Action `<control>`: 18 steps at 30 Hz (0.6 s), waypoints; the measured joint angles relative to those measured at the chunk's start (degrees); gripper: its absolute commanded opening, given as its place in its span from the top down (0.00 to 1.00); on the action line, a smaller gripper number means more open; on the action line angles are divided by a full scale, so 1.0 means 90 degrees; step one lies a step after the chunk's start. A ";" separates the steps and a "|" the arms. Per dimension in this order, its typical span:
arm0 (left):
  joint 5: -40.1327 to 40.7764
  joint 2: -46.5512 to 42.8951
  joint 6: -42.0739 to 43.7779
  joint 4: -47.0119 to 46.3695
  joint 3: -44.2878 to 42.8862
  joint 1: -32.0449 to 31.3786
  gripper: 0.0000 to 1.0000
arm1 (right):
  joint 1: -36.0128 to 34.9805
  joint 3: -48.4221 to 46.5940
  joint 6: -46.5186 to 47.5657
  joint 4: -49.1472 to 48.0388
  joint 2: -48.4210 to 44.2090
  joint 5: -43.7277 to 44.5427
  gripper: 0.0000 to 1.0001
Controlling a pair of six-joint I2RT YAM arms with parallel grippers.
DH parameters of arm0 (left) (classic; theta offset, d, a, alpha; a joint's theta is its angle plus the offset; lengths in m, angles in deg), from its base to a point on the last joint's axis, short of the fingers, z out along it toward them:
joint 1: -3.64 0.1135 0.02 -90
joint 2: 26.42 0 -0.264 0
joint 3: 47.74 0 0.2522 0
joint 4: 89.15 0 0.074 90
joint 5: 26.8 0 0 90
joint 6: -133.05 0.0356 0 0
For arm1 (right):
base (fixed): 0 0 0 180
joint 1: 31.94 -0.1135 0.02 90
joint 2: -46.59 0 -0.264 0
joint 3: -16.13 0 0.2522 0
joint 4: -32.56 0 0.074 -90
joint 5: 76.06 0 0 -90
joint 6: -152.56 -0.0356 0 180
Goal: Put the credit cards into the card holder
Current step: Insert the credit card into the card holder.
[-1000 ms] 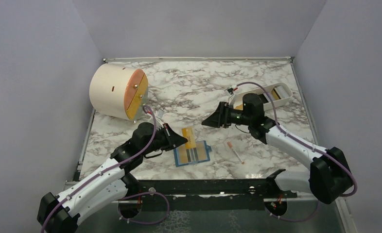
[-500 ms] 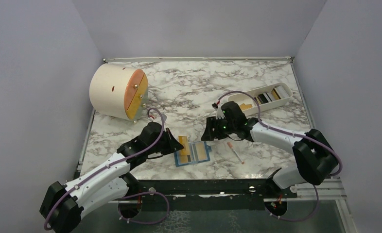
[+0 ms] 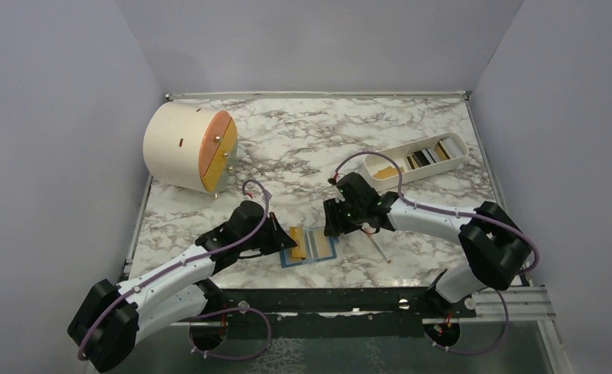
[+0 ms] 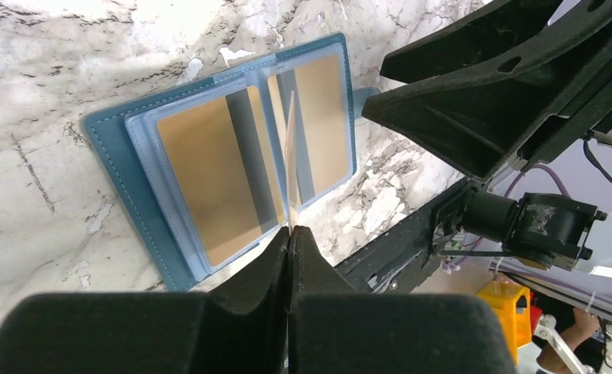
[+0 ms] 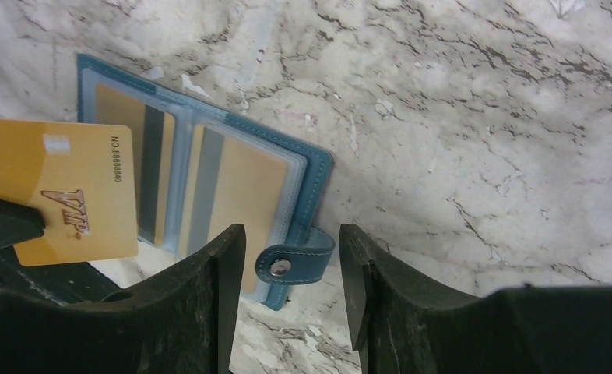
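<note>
left gripper [image 4: 290,232]: pinching gold VIP card [image 5: 69,195] edge-up | open teal card holder [image 4: 128,167]: flat on marble just beyond its fingertips | right gripper [image 5: 291,234]: spread, holder's snap tab [image 5: 297,261] between its fingers

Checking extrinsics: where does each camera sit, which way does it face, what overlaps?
Top external: above and behind the bases, looking down on the table; both arms, left gripper, right gripper show.
Right wrist: on that wrist, looking down between its open fingers at the card holder; gold card at left.
Left wrist: on that wrist, looking down past fingers shut on the gold card at the card holder.
Shared: all three see both.
</note>
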State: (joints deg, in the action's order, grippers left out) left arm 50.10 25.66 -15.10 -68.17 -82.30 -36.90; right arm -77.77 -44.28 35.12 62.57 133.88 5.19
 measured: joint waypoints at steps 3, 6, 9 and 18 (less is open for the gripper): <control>-0.0102 0.0044 -0.0075 -0.0245 0.0131 0.0032 1.00 | -0.0049 0.0000 0.0019 0.0155 0.0010 0.0204 0.56; -0.0163 0.0102 -0.0148 -0.0483 0.0272 0.0051 1.00 | -0.0083 0.0002 0.0032 0.0206 0.0007 0.0284 0.59; -0.0214 0.0170 -0.0197 -0.0653 0.0384 0.0083 1.00 | -0.0087 0.0002 0.0029 0.0221 0.0002 0.0347 0.63; -0.0420 0.0495 -0.0352 -0.1292 0.0544 0.0160 1.00 | -0.0119 0.0090 -0.0022 0.0318 -0.0243 0.0563 0.75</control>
State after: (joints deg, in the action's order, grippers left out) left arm 46.32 30.12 -18.27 -79.80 -77.40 -35.45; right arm -78.84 -43.48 34.92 65.44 131.69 10.26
